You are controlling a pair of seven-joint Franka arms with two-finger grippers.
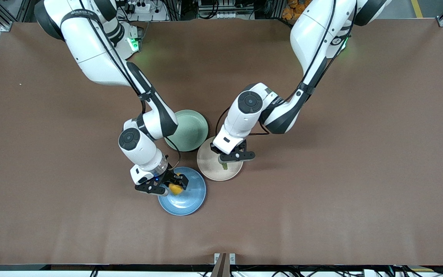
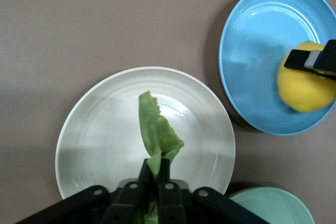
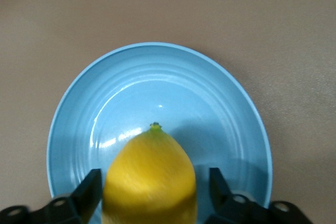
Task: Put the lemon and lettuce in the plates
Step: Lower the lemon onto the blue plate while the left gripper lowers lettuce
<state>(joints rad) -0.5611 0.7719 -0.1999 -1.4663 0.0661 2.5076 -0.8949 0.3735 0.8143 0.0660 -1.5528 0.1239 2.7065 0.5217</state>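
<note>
The yellow lemon (image 1: 175, 188) sits between the fingers of my right gripper (image 1: 169, 186) over the blue plate (image 1: 190, 200). In the right wrist view the lemon (image 3: 149, 177) is blurred, and my right gripper (image 3: 155, 180) is open with gaps at both sides, above the blue plate (image 3: 157, 87). My left gripper (image 1: 225, 162) is shut on the green lettuce (image 1: 224, 166), which hangs over the beige plate (image 1: 210, 169). In the left wrist view my left gripper (image 2: 157, 169) pinches the lettuce (image 2: 157, 129) above the beige plate (image 2: 94, 129). The blue plate (image 2: 252, 51) and the lemon (image 2: 307, 85) show there too.
A pale mint-green plate (image 1: 190, 129) lies beside the beige plate, farther from the front camera, partly under the right arm. It also shows at the edge of the left wrist view (image 2: 273, 208). The three plates sit close together on the brown table.
</note>
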